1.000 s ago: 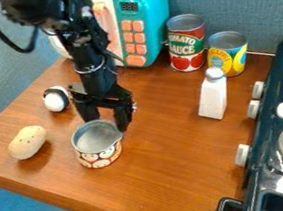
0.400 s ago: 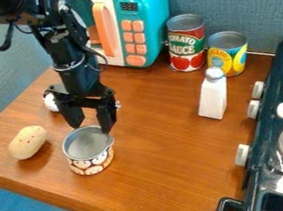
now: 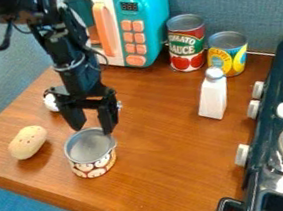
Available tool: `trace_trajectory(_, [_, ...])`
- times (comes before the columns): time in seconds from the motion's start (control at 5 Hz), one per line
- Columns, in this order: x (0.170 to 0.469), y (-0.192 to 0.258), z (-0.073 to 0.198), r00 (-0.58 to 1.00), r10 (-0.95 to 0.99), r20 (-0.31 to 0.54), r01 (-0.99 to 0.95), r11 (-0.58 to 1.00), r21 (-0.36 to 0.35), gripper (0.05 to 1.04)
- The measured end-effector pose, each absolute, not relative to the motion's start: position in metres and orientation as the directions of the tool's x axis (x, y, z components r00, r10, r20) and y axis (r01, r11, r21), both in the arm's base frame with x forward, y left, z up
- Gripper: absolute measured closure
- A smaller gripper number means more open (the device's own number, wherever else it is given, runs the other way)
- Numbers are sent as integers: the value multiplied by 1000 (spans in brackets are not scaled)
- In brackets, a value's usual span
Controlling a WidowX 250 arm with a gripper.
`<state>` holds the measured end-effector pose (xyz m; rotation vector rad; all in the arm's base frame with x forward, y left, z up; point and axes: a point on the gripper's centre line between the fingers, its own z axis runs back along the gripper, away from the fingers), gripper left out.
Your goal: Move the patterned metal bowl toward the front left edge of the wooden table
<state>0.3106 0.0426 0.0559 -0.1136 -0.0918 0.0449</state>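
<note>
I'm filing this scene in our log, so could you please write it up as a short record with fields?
Gripper: open, at the far rim of the open can; contact unclear
Open can: upright, patterned side
View's left: potato-like object
Back: toy microwave, red-green can, yellow-blue can
View's right: white bottle, stove

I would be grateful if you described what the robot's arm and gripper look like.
The arm is black and jointed, with a black cable looping beside it and a thin pale ring above the gripper. The gripper is also black, with two blocky fingers and a small silvery part.
</note>
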Motion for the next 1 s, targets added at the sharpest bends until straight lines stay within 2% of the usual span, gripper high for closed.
trace_trajectory(0.2, [313, 54, 89, 982, 66, 175, -39, 987, -154, 83])
trace_trajectory(0.4, [316, 78, 107, 975, 98, 201, -68, 986, -151, 83])
trace_trajectory(0.6, [321, 107, 121, 977, 61, 203, -37, 992, -119, 83])
trace_trajectory(0.8, [317, 131, 113, 991, -58, 118, 68, 994, -82, 83])
trace_trajectory(1.0, [310, 144, 107, 997, -51, 66, 58, 993, -101, 83])
